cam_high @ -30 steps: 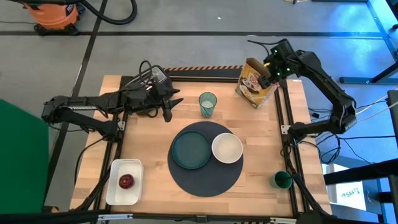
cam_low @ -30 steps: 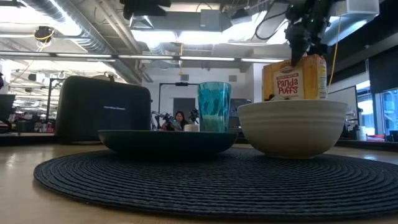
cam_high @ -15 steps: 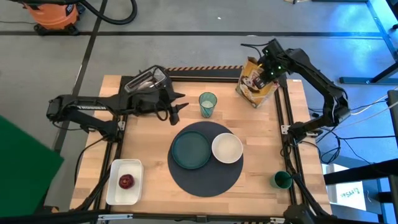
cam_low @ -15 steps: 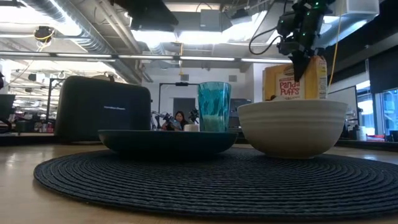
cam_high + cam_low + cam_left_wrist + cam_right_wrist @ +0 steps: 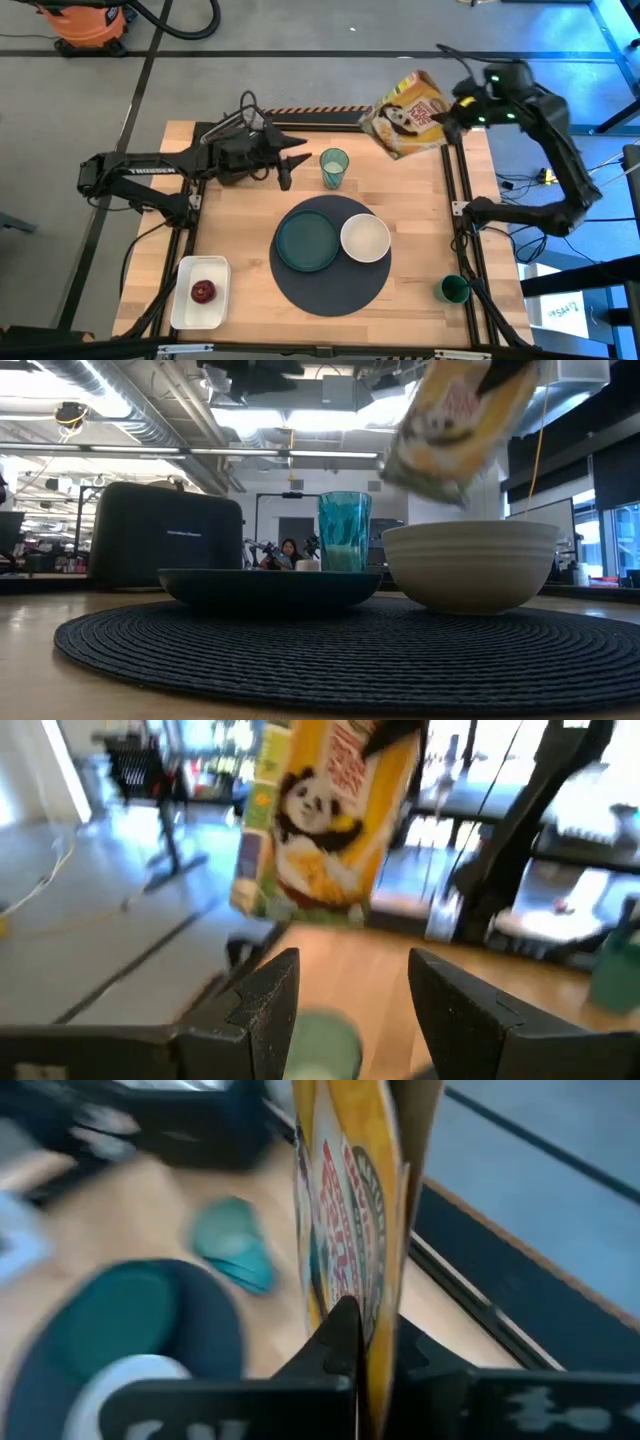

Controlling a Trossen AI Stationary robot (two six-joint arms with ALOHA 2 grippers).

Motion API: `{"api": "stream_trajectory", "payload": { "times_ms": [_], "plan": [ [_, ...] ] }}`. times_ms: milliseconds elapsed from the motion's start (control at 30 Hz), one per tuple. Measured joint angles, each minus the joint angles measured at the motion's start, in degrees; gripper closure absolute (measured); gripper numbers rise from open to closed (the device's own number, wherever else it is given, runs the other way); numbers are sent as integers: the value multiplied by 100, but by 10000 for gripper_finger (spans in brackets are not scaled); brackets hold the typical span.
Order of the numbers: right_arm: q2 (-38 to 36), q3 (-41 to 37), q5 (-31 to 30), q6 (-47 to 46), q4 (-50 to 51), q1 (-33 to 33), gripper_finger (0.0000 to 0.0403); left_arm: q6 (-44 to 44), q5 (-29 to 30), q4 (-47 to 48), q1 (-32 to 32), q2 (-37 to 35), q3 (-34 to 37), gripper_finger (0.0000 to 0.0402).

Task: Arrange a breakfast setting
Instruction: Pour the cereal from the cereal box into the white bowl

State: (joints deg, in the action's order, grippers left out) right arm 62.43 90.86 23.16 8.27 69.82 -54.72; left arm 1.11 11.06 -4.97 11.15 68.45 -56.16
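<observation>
Three pieces already sit in place: the mat [image 5: 330,266] lies at the table's [image 5: 420,210] middle, with the plate [image 5: 307,242] and the empty bowl [image 5: 365,238] side by side on it. The cereal box [image 5: 406,114] is in the air above the table's far right corner, tilted, pinched at its top edge by the right jaws [image 5: 452,113], which are closed on it; handing it to the left jaws looks like the step in hand. Left to do, by my judgement: the red fruit [image 5: 203,291] lies in the white tray [image 5: 186,318] at the near left, and the green mug [image 5: 452,289] stands off the mat at the near right. A teal glass [image 5: 334,166] stands behind the mat. The left jaws [image 5: 288,166] hang apart and empty beside the glass, near the toaster [image 5: 238,128].
</observation>
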Motion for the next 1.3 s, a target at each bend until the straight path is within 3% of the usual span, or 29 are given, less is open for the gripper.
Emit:
{"api": "stream_trajectory", "payload": {
  "times_ms": [200, 533, 833, 1000, 1167, 1300],
  "plan": [
    [-644, 53, 1301, -74, -493, 2, 403, 11, -606, -681, 341, 36, -106, 217],
    [-1022, 65, 2269, -691, -1457, 33, 403, -322, -1147, -675, 377, 262, -1252, 203],
    [-648, 64, 1533, -689, -1824, 1403, 403, -326, -1352, 687, 213, 1189, -2679, 93],
    [-244, 62, 975, -684, -2294, 2326, 403, -335, -1407, 1024, 202, 1675, -3291, 57],
    [-63, 60, 679, -630, -2673, 2797, 403, -333, -1490, 1834, 246, 1874, -3642, 55],
    [7, 60, 588, -611, -2754, 2883, 403, -331, -1518, 2175, 239, 1870, -3661, 92]
  ]
}}
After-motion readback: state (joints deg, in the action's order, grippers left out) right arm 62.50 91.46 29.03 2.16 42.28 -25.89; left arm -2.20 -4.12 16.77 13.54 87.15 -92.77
